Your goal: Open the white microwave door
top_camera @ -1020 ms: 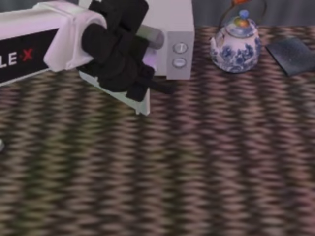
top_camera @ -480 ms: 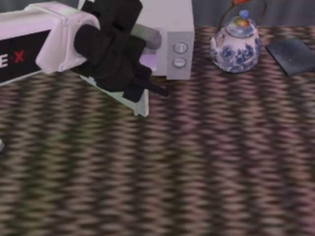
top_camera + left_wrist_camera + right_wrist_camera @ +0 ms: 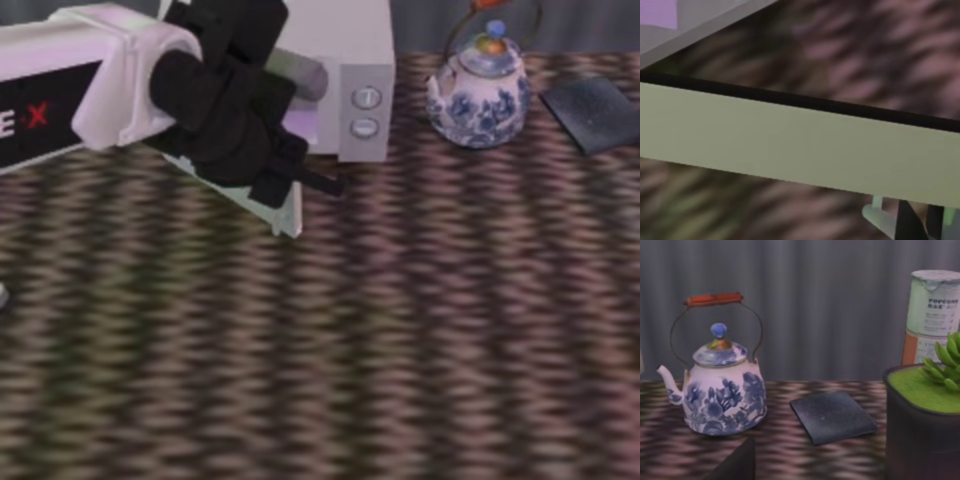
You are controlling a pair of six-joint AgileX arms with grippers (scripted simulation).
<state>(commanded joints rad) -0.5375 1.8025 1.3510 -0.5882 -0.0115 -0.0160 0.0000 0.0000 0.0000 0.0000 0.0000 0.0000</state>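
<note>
Top view: white microwave [image 3: 340, 60] at far left-centre of woven table [image 3: 400, 330], two silver knobs on front panel at its right end. Door [image 3: 285, 212] swung partway open, angled out from the front toward the near side, free edge well clear of the cavity; pale purple interior visible behind. Left arm, white w/ black wrist, reaching in from the left edge, lying over the door and hiding most of it. Left gripper [image 3: 305, 178] at the door's free end, black fingers pointing right across the opening; jaw gap hidden by wrist body, so can't tell how wide or whether anything is clamped. Blue-and-white teapot [image 3: 480, 95] just right of microwave, not touching. Dark square mat [image 3: 595, 112] further right, near table's right edge, apart from teapot. Left wrist view: very close, door [image 3: 800, 145] edge-on as a wide pale band w/ dark strip along one side, crossing the whole view; corner of microwave body [image 3: 670, 30] w/ purple interior beyond; a bit of pale fitting and dark finger part at frame's lower margin, too little to read the jaws. Right wrist view: teapot [image 3: 720, 390] w/ red-brown handle and blue knob, mat [image 3: 832, 416] flat on table beside it, dark planter [image 3: 922, 430] w/ green succulent close up, popcorn tub [image 3: 934, 315] behind it, grey curtain backdrop. Right arm out of top view; of right gripper only a dark sliver [image 3: 737, 462] shows, jaws not readable.
</note>
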